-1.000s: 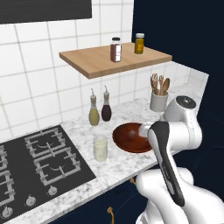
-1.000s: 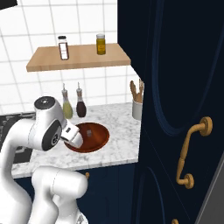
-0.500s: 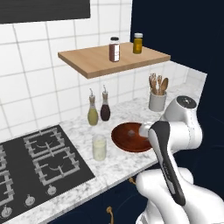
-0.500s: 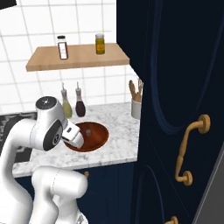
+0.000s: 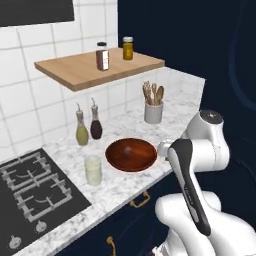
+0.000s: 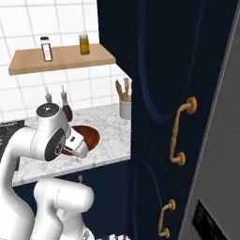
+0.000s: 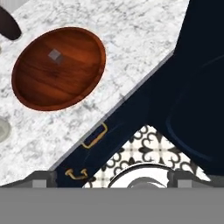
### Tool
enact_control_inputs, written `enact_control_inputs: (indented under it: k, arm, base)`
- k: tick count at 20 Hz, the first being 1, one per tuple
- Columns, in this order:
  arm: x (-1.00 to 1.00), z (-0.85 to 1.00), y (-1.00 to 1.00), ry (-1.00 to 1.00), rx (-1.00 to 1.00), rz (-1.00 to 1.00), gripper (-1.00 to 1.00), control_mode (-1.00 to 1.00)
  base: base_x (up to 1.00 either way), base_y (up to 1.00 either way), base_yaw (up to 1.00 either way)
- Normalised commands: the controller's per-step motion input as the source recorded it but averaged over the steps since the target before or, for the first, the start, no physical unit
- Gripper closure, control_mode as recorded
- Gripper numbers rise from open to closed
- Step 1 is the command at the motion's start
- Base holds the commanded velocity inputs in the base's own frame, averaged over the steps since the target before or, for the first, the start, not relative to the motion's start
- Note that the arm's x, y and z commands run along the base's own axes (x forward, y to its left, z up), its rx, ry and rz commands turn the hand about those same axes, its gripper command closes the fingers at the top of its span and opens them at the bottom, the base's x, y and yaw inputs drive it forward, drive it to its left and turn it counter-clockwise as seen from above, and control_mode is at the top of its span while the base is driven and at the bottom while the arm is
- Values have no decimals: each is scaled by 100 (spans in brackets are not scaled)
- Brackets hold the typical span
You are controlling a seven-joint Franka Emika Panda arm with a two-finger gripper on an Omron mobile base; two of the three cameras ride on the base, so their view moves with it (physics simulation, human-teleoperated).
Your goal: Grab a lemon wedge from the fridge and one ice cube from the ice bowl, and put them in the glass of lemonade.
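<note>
The ice bowl (image 5: 131, 154) (image 6: 86, 135) (image 7: 59, 68), wide and reddish-brown, sits near the marble counter's front edge with one grey ice cube (image 7: 54, 54) (image 5: 128, 149) in it. The glass of lemonade (image 5: 93, 170) stands to its left, between bowl and stove. My gripper (image 7: 113, 178) is open, its fingertips (image 7: 43, 177) set wide apart, and it hangs beyond the counter edge over the floor, to the right of the bowl. A grey strip of the fridge (image 6: 220, 140) with its dark panel shows at the far right. The lemon wedge is hidden.
A tall navy cabinet (image 6: 154, 70) with gold handles (image 6: 180, 136) stands between counter and fridge. A grey utensil pot (image 5: 153, 112), two slim bottles (image 5: 82, 131), a wooden shelf (image 5: 75, 70) with two jars and a black stove (image 5: 30, 195) line the counter. Gold drawer handles (image 7: 94, 136) sit below its edge.
The whole picture has shifted left in both base views, so the camera has turned right with my base. The gripper stays open and empty.
</note>
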Motion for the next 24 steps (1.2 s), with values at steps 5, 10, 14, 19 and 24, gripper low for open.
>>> enact_control_inputs:
  k: [5,10,14,19,24]
  arm:
    - [0,0,0,0,0,0,-100,100]
    - [0,0,0,0,0,0,-100,100]
    - [0,0,0,0,0,0,-100,100]
    - [0,0,0,0,0,0,-100,100]
    - [0,0,0,0,0,0,-100,100]
  base:
    - [-80,-18,-53]
    - [-42,16,-78]
    - [-38,8,-81]
    - [-38,0,-77]
    - [-61,-16,-56]
